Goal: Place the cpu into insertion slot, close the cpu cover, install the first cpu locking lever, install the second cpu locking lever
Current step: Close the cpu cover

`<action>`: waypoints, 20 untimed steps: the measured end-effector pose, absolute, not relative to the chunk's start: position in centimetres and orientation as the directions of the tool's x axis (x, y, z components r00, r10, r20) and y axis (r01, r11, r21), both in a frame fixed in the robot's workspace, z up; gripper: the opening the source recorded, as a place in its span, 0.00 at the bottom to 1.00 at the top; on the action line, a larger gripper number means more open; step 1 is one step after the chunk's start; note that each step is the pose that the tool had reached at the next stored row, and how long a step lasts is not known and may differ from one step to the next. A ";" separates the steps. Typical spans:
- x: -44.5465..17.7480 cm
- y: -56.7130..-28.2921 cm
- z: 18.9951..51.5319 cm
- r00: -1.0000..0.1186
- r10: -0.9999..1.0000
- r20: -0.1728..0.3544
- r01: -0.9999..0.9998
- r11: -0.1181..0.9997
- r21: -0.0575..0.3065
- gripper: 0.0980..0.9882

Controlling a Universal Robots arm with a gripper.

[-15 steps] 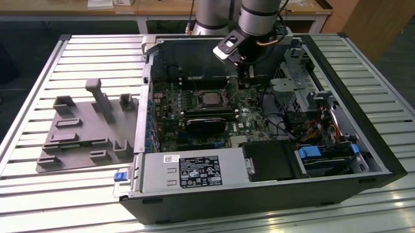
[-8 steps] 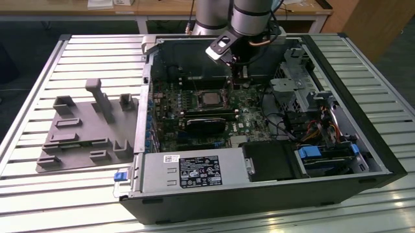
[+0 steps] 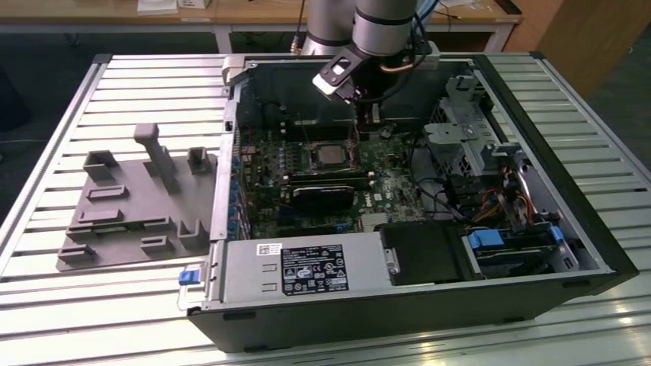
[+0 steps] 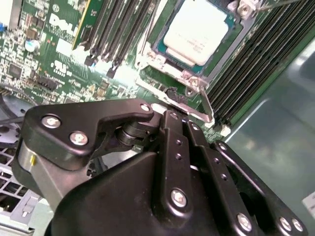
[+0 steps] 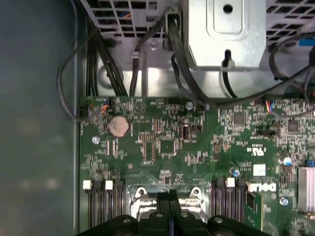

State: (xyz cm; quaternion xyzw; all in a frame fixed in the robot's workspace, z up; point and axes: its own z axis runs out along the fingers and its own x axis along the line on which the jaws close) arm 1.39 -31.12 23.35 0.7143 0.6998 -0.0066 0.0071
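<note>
Exterior view's left shows a grey moulded fixture [image 3: 133, 206] lying on the slatted bench [image 3: 61, 99]. Beside it the open computer case [image 3: 569, 229] holds the green motherboard [image 3: 270, 164], where the cpu [image 3: 331, 155] sits in the insertion slot [image 3: 311, 156] near the board's middle, with the pincer [image 3: 368, 114] poised just above, toward the exterior view's right. In the second wrist view the cpu [image 4: 197, 29] lies flat with the silvery cpu cover [image 4: 165, 66] framing it, and the pincer's black fingers [image 4: 170, 137] are pressed together, tips just beside a thin metal locking lever [image 4: 209, 105].
</note>
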 end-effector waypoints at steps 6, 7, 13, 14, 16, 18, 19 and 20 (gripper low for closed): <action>1.0 -31.1 23.4 0.020 1.000 -0.019 1.000 -0.020 0.003 0.00; 0.9 -31.1 23.4 0.020 1.000 -0.019 1.000 -0.020 0.003 0.00; 0.3 -31.1 23.3 0.021 1.000 -0.019 1.000 -0.020 0.010 0.00; 0.1 -31.1 23.3 0.021 1.000 -0.019 1.000 -0.020 0.015 0.00; -0.4 -31.1 23.3 0.021 1.000 -0.019 1.000 -0.020 0.023 0.00; -0.9 -31.1 23.1 0.021 1.000 -0.019 0.999 -0.020 0.028 0.00; -1.1 -31.1 23.1 0.021 1.000 -0.019 0.999 -0.020 0.030 0.00; -1.3 -31.1 23.0 0.021 1.000 -0.019 0.999 -0.020 0.032 0.00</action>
